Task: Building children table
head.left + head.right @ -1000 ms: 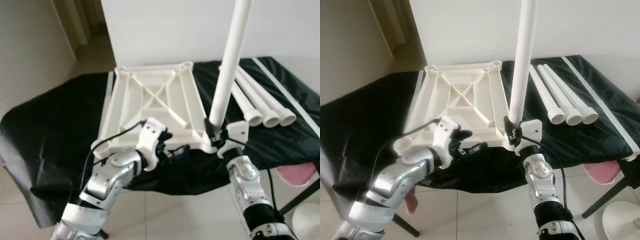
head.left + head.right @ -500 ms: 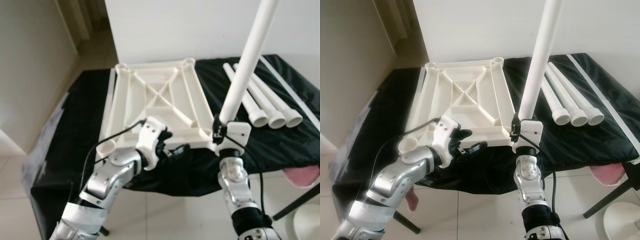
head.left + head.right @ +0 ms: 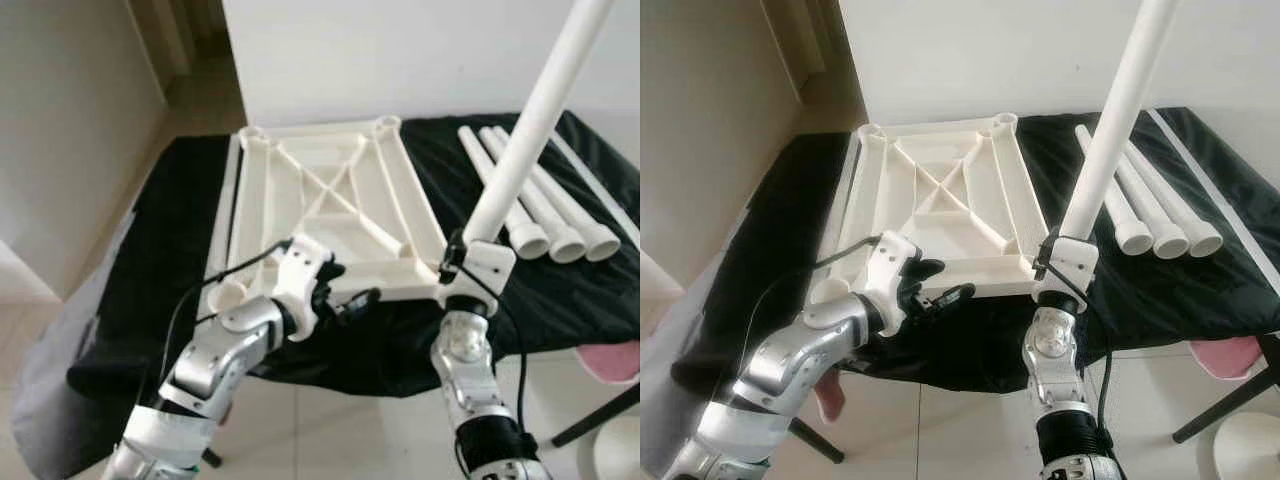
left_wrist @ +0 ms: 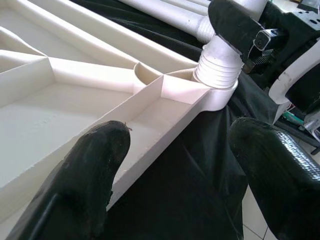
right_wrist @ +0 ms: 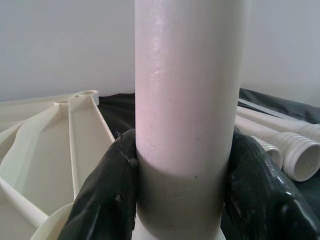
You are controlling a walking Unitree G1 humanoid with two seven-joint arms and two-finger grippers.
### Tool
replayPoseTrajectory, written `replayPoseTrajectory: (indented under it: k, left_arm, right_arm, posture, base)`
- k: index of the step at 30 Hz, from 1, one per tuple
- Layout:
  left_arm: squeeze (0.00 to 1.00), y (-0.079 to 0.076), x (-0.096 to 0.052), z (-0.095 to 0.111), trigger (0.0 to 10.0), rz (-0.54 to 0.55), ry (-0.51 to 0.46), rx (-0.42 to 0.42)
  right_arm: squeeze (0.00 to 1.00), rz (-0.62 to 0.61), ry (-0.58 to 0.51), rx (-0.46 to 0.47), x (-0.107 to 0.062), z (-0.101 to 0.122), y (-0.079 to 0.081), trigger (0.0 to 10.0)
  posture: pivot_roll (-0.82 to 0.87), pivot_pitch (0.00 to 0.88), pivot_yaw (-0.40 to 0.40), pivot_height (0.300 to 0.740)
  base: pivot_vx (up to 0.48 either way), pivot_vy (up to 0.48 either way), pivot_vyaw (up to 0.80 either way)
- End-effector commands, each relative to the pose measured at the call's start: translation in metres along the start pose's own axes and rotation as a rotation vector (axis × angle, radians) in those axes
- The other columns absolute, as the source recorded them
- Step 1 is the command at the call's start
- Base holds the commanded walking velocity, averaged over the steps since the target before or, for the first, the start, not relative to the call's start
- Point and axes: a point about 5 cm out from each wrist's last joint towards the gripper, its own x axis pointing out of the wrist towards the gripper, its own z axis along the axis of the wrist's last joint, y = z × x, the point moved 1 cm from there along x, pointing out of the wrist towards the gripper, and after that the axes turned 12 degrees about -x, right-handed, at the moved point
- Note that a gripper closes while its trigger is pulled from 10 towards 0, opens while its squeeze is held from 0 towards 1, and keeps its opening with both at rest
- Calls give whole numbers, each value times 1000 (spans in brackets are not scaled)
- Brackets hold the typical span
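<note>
Two grippers at tabletop [image 3: 330, 215] near edge: left gripper [image 3: 345, 300] at 7 o'clock, fingers spread, empty. Right gripper [image 5: 182, 192] at 5 o'clock clamps tilted leg [image 3: 530, 115] in corner socket. Three spare legs [image 3: 545, 205] at 3 o'clock on black cloth [image 3: 165, 250].

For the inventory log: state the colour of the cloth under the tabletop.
The cloth is plain black, clearest in the right eye view.

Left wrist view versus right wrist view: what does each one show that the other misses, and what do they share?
Left wrist view: the threaded end of the table leg sitting at the tabletop's corner socket, with the left gripper open beside the near rim. Right wrist view: the right gripper clamped round the leg's smooth shaft. Both: the upturned tabletop, spare legs and black cloth.
</note>
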Motion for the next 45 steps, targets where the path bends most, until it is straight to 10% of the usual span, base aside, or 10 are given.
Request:
replayPoseTrajectory:
  k: [1, 23, 40, 45]
  left_arm:
    - [0, -5, -1, 1, 10000, -85, 21, 0]
    - [0, -4, 0, 0, 10000, -79, 17, -9]
    - [0, -5, 0, 0, 10000, -79, 16, -10]
    - [0, -4, 0, 1, 10000, -81, 19, -6]
  right_arm:
    - [0, -26, 224, -96, -16, -47, -14, 10000]
    - [0, 37, 41, -67, -11, -21, -13, 10000]
    - [0, -170, 145, -127, -12, -36, -40, 10000]
    - [0, -131, 9, -71, -3, -12, -37, 10000]
  posture:
    - [-49, 0, 61, 740]
    - [-54, 0, 57, 740]
    - [-51, 0, 55, 740]
    - [-52, 0, 61, 740]
  base:
    - [0, 0, 0]
    - [0, 0, 0]
    - [0, 0, 0]
    - [0, 0, 0]
